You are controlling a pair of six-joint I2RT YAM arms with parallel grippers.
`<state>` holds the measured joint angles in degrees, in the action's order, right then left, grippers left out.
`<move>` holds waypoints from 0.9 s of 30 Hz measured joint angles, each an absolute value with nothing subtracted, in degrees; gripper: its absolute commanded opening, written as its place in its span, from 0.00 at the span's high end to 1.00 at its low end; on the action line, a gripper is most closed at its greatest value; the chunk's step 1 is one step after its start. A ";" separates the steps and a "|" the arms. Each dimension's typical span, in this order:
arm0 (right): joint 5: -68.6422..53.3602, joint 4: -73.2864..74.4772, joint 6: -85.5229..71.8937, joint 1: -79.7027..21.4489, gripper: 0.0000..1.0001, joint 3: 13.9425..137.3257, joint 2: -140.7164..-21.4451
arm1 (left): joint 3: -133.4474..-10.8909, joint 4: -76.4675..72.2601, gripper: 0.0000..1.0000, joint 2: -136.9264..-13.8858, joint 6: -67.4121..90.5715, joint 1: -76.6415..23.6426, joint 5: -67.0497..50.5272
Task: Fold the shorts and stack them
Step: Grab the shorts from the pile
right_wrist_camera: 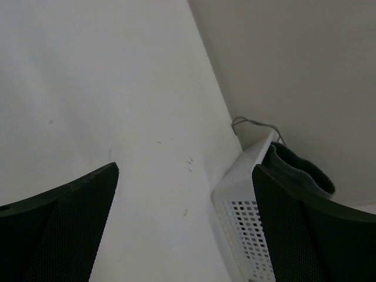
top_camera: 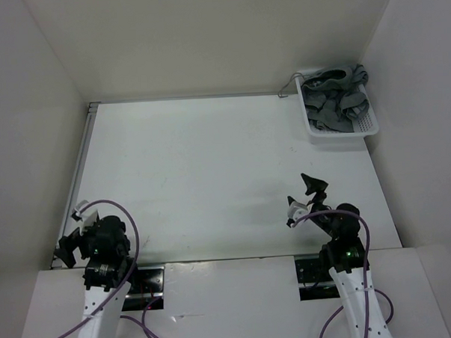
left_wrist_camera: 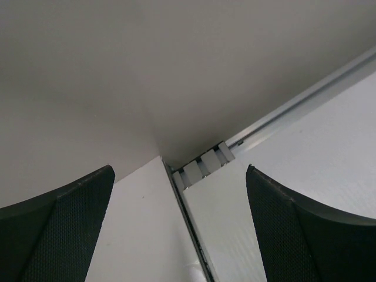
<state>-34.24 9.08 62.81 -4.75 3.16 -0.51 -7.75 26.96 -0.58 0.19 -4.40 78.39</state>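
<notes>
Shorts (top_camera: 335, 104) are all bunched up in the white mesh basket (top_camera: 342, 138), which sits in the far right corner of the tabletop (top_camera: 211, 177). I can't tell how many pairs are in that heap.

Both arms are empty-handed. The right gripper (top_camera: 303, 198) hangs over the near right part of the tabletop with its jaws spread wide and the basket in its wrist view. The left gripper (top_camera: 71, 232), just as wide open, is moving at the near left corner and points at the left wall (top_camera: 30, 147).

What I'd worry about:
- The pile looks tangled, so 1 pinch could easily pull up 2 pairs, or only a leg.
- A thin cord (top_camera: 285, 88) loops over the basket's far left corner. I'm guessing it's a drawstring, and it could snag on the mesh and drag the whole basket along.
- A low grab could close on the basket rim together with the fabric.

The basket is jammed near the right and far walls, so I'd come at it from the left or from above. The middle and left of the tabletop are the roomy part for folding. The left arm needs to swing away from its wall first.
</notes>
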 measured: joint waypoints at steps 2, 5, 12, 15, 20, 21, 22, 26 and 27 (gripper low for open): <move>-31.70 5.67 59.11 -4.75 0.01 3.16 -0.51 | -9.61 25.58 0.01 -0.58 0.16 -4.40 78.46; -27.81 3.60 52.80 -5.04 0.01 4.40 -0.51 | -12.34 21.58 0.00 -0.58 0.16 -4.36 74.28; -21.30 3.25 41.60 -5.28 0.01 13.56 -0.95 | -14.37 9.06 0.00 -0.56 0.12 -4.29 47.55; -17.65 3.79 38.28 -5.32 0.01 19.31 -6.00 | -14.39 6.83 0.00 -0.54 0.12 -4.32 33.71; -8.40 8.21 27.70 -5.43 0.01 42.52 -35.24 | -14.39 6.11 0.00 -0.56 0.08 -4.29 21.93; -5.65 9.37 24.95 -5.74 0.01 49.12 -42.72 | -14.41 5.82 0.00 -0.95 0.10 -4.29 20.86; -2.39 10.31 22.33 -6.20 0.01 56.12 -50.46 | -14.41 5.41 0.00 -1.58 0.12 -4.29 20.14; 9.67 11.33 13.47 -8.38 0.01 74.83 -73.34 | -16.49 2.59 0.00 -12.34 0.16 -4.29 20.29; 11.77 12.36 11.62 -8.49 0.01 77.06 -77.17 | -19.09 2.35 0.00 -18.79 0.14 -4.29 20.73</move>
<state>11.77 12.36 11.62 -8.49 77.06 -77.17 -19.09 2.35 -18.79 0.14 -4.29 20.73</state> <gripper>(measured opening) 0.992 1.000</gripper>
